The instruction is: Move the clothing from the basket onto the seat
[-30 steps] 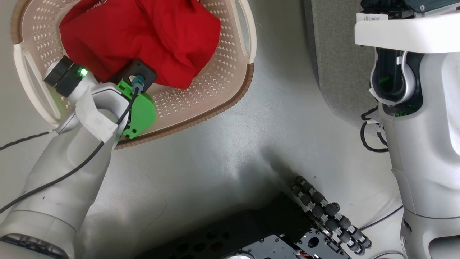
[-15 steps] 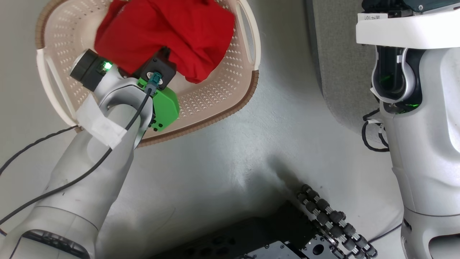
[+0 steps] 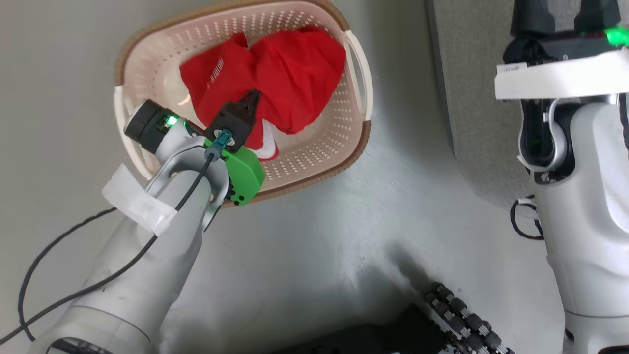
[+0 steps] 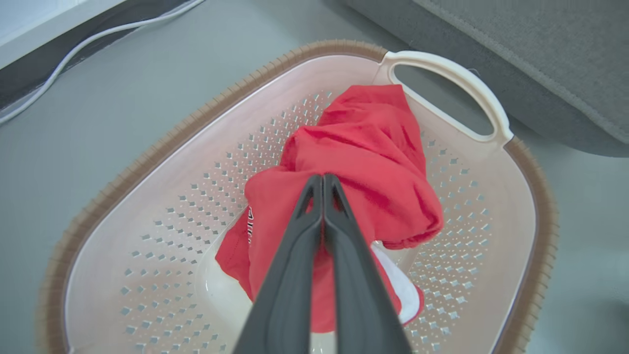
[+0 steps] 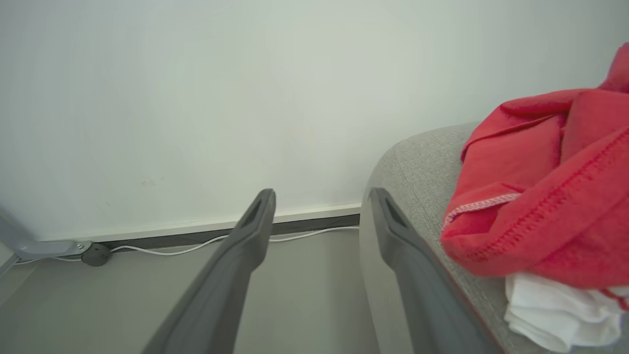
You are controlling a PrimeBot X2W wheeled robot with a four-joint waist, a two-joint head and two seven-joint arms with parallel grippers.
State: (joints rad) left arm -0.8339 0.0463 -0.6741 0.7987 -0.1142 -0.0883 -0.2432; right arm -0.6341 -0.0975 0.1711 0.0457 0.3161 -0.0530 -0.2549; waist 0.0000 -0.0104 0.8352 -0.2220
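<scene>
**Pinch on top fold; slip risk on lift**

Found left gripper pressed together, holding nothing, above the clothing, heaped inside the basket on the floor near the seat. Found right gripper spread wide, holding nothing, just beside the seat edge bearing a red garment. Risked fabric slipping free on lifting, or a trailing hem snagging the basket and dragging it along.
</scene>
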